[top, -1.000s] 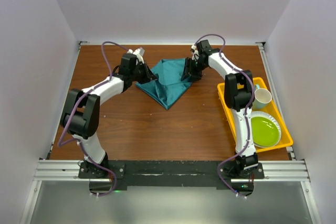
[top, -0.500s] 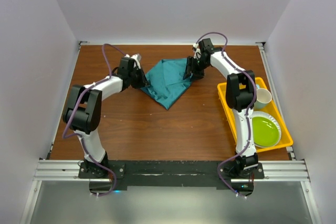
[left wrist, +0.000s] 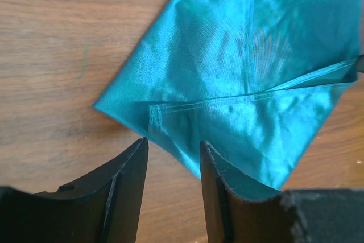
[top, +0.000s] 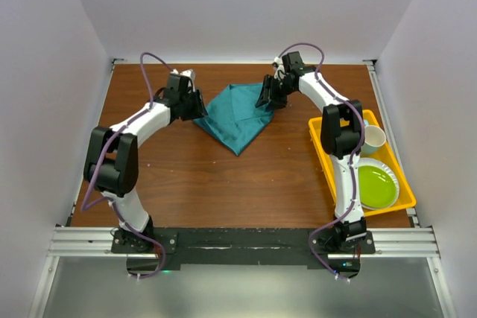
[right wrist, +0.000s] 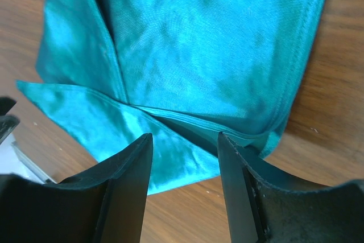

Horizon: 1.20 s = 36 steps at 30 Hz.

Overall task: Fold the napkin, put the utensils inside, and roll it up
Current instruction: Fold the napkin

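Napkin (top: 237,113), seemingly free, lies between parted left pincer (left wrist: 172,143) and right pincer (right wrist: 185,138).

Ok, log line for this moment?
napkin: partly folded, on table | left gripper: open, at its left corner | right gripper: open, over its right edge | spoon: not in view

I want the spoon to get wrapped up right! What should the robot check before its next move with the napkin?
1. Napkin folded on the table: ok, it lies in a pointed folded shape.
2. Left gripper free of cloth: ok, jaws apart by the napkin's left corner.
3. Right gripper free of cloth: ok, jaws apart over the right corner.
4. Spoon in sight: cannot tell, no view shows it; the right arm hides part of the tray.
5. Plate and cup out of the way: ok, both sit in the tray.
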Available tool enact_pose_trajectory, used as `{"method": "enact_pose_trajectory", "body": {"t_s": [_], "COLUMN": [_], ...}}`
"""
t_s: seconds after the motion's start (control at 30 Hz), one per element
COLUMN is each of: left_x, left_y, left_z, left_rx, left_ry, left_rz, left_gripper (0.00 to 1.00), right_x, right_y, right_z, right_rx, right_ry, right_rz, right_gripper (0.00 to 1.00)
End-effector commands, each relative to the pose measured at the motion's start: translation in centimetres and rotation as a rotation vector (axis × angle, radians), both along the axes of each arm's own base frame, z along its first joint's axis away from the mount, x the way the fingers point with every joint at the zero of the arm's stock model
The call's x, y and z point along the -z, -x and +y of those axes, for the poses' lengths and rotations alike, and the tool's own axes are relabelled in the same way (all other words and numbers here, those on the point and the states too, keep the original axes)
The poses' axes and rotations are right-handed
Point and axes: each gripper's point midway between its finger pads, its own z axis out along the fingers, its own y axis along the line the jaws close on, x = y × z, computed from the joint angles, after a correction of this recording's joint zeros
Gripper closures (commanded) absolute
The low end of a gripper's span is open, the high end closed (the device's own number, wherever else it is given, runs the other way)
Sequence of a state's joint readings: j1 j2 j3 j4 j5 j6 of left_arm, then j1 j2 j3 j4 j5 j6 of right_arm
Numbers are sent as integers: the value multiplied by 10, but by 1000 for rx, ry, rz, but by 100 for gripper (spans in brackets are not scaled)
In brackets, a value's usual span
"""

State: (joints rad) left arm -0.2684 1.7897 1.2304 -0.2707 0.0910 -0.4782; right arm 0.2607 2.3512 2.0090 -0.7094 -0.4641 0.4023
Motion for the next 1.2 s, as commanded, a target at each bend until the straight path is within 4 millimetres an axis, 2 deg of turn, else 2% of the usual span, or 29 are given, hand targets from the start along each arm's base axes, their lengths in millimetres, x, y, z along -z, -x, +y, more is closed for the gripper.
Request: {"method": "enact_pose_trajectory", "body": {"t_s": [0.0, 0.03, 0.07, 0.1, 0.13, 0.17, 0.3, 0.33, 0.37, 0.4, 0.47, 0.57, 0.8, 0.93, 0.97, 1.17], "left_x": [-54, -55, -47, -35, -35, -23, -9, -14, -5, -7, 7, 13, 22, 16, 13, -2], "left_y": [-6, -4, -4, 6, 3, 5, 7, 2, 3, 2, 7, 9, -4, -9, -11, -16], "left_z": [-6, -8, -8, -3, -1, -1, -8, -12, -15, -19, -20, -19, -17, -24, -24, -35], "left_rx": [-8, -23, -41, -95, -139, -159, -218, -232, -244, -259, -288, -323, -309, -269, -260, -202], "left_ry": [70, 83, 75, 65, 53, 43, -12, -22, -55, -58, -103, -125, -166, -140, -136, -78], "left_rz": [-103, -79, -45, 39, 61, 106, 170, 161, 180, 193, 242, 263, 239, 203, 188, 126], "left_gripper": [53, 48, 40, 37, 37, 37, 38, 39, 40, 42, 44, 48, 54, 67, 73, 87], "right_x": [-50, -47, -44, -42, -42, -40, -35, -34, -32, -31, -29, -24, -11, -6, -5, 4], "right_y": [-21, -21, -21, -23, -24, -25, -26, -25, -25, -25, -24, -23, -23, -21, -21, -14], "right_z": [14, 15, 14, 14, 15, 14, 14, 14, 12, 11, 8, 6, 3, 0, -1, -7], "right_rx": [-1, 1, 2, 4, 1, 5, 1, 2, 0, 0, 2, 1, -10, -24, -25, -44], "right_ry": [-102, -101, -98, -99, -99, -97, -85, -83, -75, -67, -53, -33, 0, 16, 21, 48], "right_rz": [-111, -105, -96, -95, -97, -97, -90, -88, -87, -88, -84, -80, -63, -55, -57, -35], "right_gripper": [46, 46, 45, 45, 45, 44, 44, 44, 43, 43, 43, 42, 41, 41, 41, 42]}}
